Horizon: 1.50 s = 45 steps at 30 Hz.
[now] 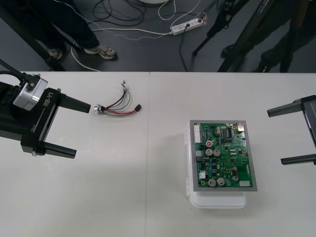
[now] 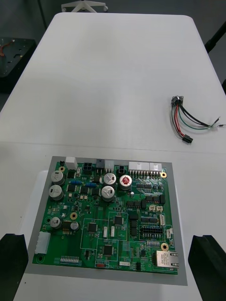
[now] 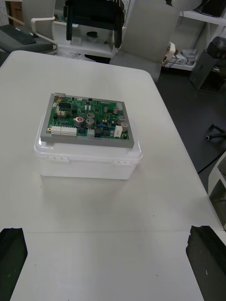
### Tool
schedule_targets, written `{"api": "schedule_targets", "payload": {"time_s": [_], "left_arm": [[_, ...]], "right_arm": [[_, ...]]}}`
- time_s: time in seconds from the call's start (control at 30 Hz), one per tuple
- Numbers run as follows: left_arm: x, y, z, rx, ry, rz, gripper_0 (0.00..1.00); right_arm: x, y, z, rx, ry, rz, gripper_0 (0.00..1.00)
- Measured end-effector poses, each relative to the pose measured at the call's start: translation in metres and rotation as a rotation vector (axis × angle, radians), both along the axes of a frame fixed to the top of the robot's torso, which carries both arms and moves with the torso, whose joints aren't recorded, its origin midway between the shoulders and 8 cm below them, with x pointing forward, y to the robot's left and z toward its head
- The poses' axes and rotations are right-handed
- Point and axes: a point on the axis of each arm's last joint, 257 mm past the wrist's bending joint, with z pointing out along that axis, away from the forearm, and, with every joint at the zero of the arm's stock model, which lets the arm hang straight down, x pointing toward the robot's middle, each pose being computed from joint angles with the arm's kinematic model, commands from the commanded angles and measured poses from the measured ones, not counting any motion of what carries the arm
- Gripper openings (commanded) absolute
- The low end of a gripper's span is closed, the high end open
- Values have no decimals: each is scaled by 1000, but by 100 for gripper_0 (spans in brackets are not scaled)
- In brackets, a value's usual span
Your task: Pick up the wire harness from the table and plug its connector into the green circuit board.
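Lying loose near the counter's [image 1: 123, 197] far edge, left of its middle, the wire harness [image 1: 118, 106] has its metal socket [image 1: 100, 109] just beside the far fingertip of the left claw [image 1: 82, 130], whose fingers stand wide apart. Its black plug [image 1: 138, 107] points away from that claw. The green circuit board [image 1: 222, 155] on its white base [image 1: 217, 200] sits toward the right edge, well apart from the harness. The right claw [image 1: 275, 137], fingers spread, hangs at the right edge beside the board.

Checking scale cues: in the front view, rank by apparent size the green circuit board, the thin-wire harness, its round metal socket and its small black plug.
1. green circuit board
2. thin-wire harness
3. round metal socket
4. small black plug; these last two look close, so that order is unsure.
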Motion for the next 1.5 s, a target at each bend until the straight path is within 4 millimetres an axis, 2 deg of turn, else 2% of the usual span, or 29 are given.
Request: {"api": "schedule_targets", "payload": {"time_s": [1.5], "left_arm": [[0,0,0,0,0,0,100]], "right_arm": [[0,0,0,0,0,0,100]]}}
